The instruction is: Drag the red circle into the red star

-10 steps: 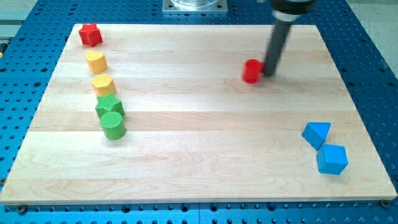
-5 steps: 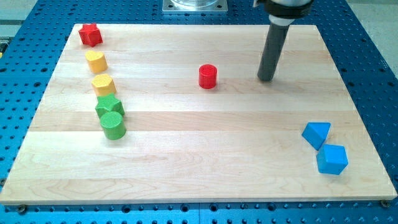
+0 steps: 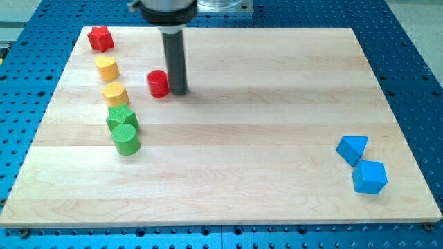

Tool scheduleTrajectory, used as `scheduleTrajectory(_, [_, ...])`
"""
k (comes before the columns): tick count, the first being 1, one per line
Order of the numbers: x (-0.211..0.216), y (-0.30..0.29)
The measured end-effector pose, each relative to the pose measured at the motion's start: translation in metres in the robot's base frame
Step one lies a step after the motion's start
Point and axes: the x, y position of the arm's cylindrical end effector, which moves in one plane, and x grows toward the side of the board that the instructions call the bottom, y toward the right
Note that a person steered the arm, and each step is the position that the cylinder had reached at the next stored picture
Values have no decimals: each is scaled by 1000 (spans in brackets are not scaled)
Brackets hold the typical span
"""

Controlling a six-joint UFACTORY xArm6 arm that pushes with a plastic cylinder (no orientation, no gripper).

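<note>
Now my tip (image 3: 178,92) touching red circle (image 3: 158,84) right side; red star (image 3: 100,39) near top-left corner.

A pale wooden desk (image 3: 277,173) sits on a blue perforated base. At its top left corner lies a red star (image 3: 100,39). Below it run two yellow blocks (image 3: 106,68) (image 3: 115,93) and a green star and cylinder. A red circle (image 3: 158,83) rests nearby. Two blue blocks (image 3: 352,149) (image 3: 369,177) lie at the lower right.
</note>
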Motion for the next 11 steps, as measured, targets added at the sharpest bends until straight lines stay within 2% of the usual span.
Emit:
scheduleTrajectory(1, [8, 11])
scheduleTrajectory(2, [43, 13])
scheduleTrajectory(3, [26, -32])
scheduleTrajectory(6, [-64, -43])
scheduleTrajectory(7, [-43, -47])
scheduleTrajectory(8, [-62, -82])
scheduleTrajectory(9, [-80, -84])
scheduleTrajectory(11, [-88, -73])
